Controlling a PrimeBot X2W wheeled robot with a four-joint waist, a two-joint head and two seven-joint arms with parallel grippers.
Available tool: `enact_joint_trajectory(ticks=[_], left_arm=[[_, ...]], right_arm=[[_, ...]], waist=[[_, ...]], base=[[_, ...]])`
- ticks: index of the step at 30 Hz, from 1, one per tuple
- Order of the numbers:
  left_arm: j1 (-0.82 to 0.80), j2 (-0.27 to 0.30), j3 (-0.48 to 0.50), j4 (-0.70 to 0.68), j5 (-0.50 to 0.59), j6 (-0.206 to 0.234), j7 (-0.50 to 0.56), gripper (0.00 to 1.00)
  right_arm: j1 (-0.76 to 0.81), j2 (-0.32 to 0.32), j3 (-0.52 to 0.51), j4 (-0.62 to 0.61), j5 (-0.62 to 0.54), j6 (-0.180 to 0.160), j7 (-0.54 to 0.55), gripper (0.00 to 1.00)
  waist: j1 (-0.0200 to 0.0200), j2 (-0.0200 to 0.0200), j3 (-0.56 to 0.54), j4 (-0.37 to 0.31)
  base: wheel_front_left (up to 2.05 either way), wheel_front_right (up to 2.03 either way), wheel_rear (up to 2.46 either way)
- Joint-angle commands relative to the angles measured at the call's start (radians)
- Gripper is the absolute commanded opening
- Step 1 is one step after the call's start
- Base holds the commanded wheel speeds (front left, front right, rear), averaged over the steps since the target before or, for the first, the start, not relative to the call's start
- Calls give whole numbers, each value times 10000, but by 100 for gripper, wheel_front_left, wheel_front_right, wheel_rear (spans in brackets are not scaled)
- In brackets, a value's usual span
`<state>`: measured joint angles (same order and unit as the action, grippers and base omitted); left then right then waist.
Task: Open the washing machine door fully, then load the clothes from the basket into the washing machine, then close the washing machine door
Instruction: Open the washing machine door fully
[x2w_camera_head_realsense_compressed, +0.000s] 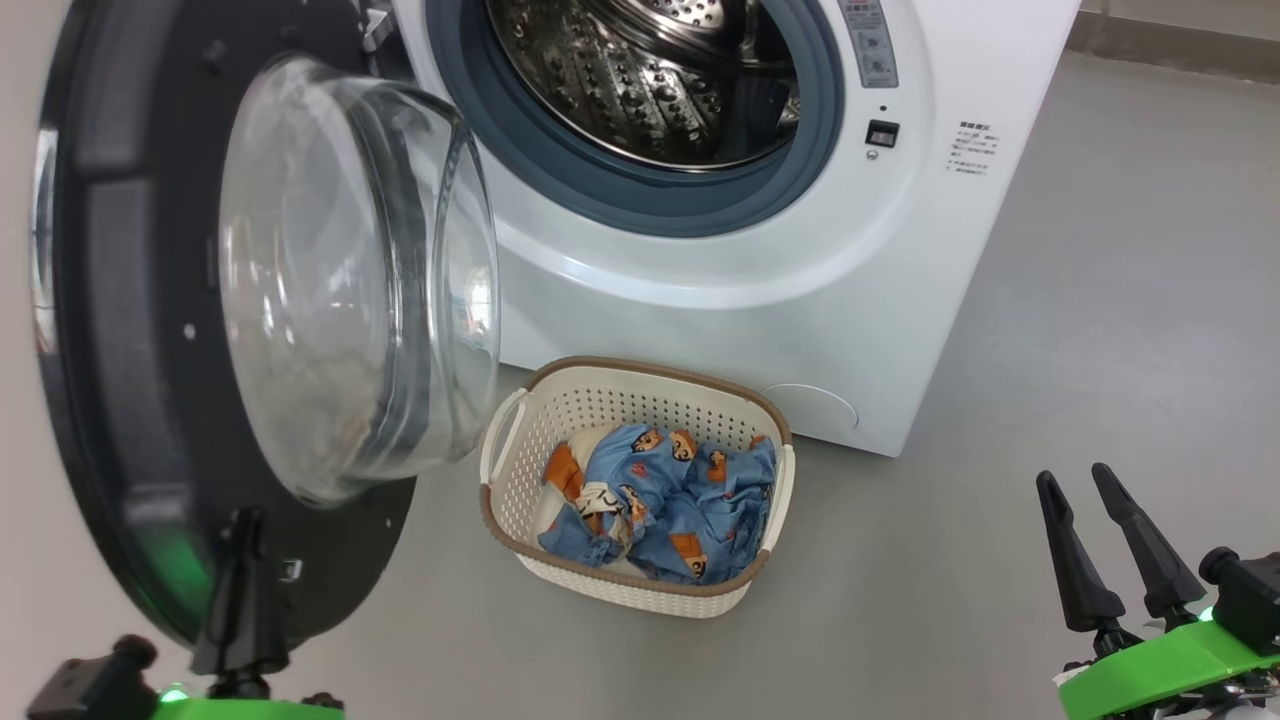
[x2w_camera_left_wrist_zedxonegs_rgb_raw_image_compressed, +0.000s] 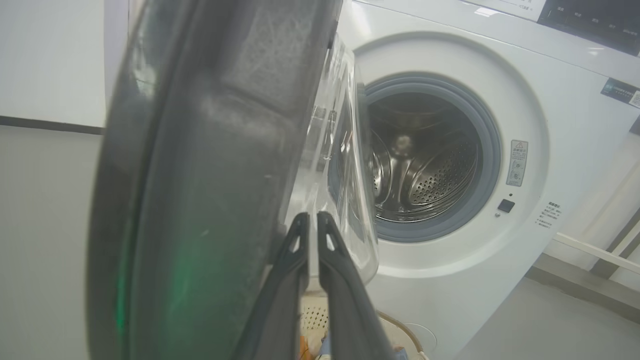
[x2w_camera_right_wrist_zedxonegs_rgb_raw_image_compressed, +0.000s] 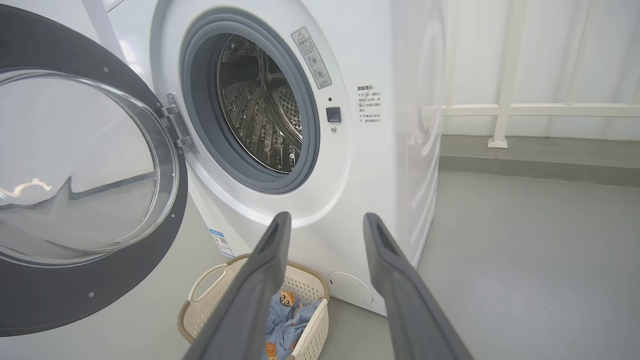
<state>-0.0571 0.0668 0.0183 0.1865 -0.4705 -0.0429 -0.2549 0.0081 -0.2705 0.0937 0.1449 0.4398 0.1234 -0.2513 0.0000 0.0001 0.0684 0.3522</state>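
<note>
The washing machine stands with its steel drum exposed. The washing machine door is swung out to the left, black rim and bulging glass bowl facing the basket. On the floor before the machine sits the cream basket holding the light blue bear-print clothes. My left gripper is shut, fingertips up against the door's lower inner rim; in the left wrist view it lies between rim and glass. My right gripper is open and empty, right of the basket; from its wrist it looks over the basket.
Grey floor spreads to the right of the machine and in front of the basket. A white railing and a low kerb run along the far right. A pale wall stands behind the open door.
</note>
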Motion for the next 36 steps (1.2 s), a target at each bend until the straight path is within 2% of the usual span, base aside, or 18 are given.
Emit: enact_joint_trajectory(ticks=[1,11,15,30,36], left_arm=[[-297,330,542,-203,71,108,-68,0],[-1220,847,1555,603,184,105,-68,0],[-1787,1001,2233,1009,429,130,-68,0],[-3270,1219,4322,2384,1352,6,-68,0],[-3859,1391,4811,2980,1686,-117,-68,0]], right_arm=[[-186,-191,201,-227,-23,73,-105,75],[-293,-350,195,-330,-54,73,-105,74],[-472,-526,211,-371,-71,73,-105,75],[-1140,-999,345,-466,-127,73,-105,73],[-1354,-1162,371,-527,-144,73,-105,73]], waist=[[0,-1,21,32],[0,-1,518,167],[0,-1,951,254],[0,-1,2023,440],[0,-1,2419,497]], base=[[0,0,0],[0,0,0],[0,0,0],[0,0,0],[0,0,0]])
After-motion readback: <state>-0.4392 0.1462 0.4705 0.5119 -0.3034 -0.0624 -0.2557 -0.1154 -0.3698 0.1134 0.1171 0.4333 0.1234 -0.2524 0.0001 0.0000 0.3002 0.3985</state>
